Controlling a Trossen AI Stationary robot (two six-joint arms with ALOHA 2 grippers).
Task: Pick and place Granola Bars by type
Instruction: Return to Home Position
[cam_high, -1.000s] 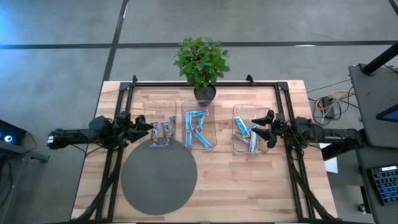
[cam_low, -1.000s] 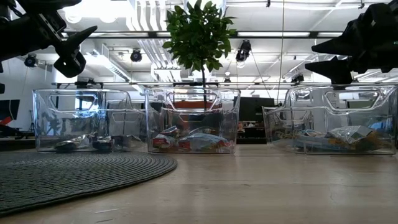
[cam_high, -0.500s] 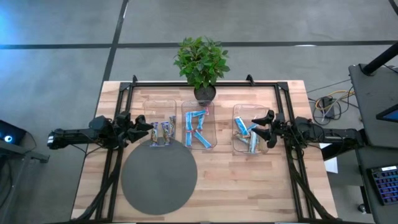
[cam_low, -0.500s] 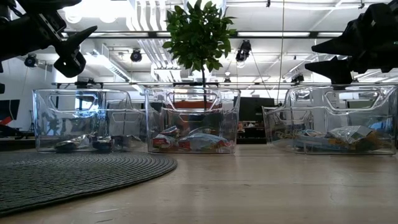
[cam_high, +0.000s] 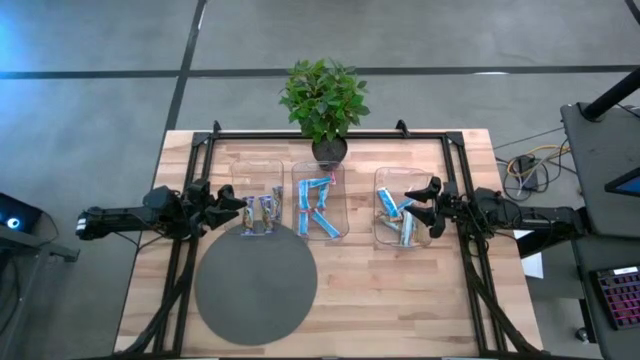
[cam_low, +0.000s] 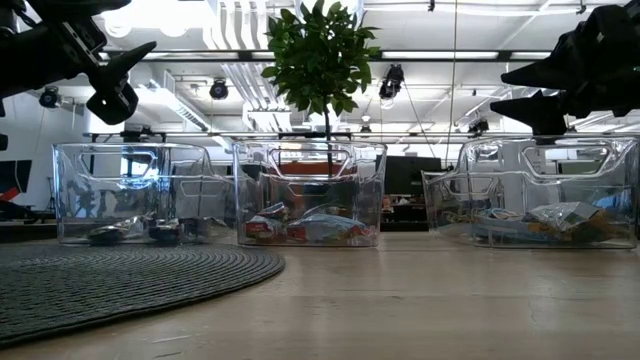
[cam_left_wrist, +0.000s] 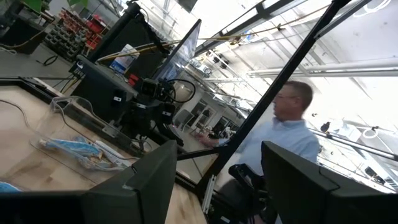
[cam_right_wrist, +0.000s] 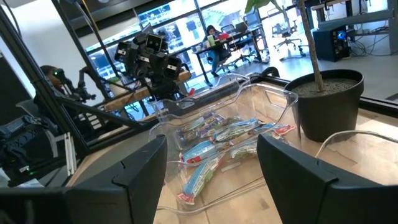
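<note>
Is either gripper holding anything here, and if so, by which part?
Nothing is held. The left gripper and right gripper are both open and empty, up above the bins where the bars lie.

The Granola Bars (cam_high: 318, 205) lie sorted in three clear bins set in a row across the surface. The left bin (cam_high: 258, 178) holds a few dark purple bars (cam_high: 258, 212), flat and roughly side by side, at the end away from the potted plant (cam_high: 324, 98). The middle bin (cam_high: 297, 174) holds blue-and-white bars with red ends (cam_right_wrist: 217, 140), loosely piled at differing angles, some resting on others, their foil crinkled. The right bin (cam_high: 390, 176) holds pale blue bars (cam_high: 397, 218), heaped crosswise. From the low view every group sits low on its bin's floor: dark on the left (cam_low: 130, 234), red-tipped in the middle (cam_low: 305, 228), silvery blue on the right (cam_low: 545, 220)
</note>
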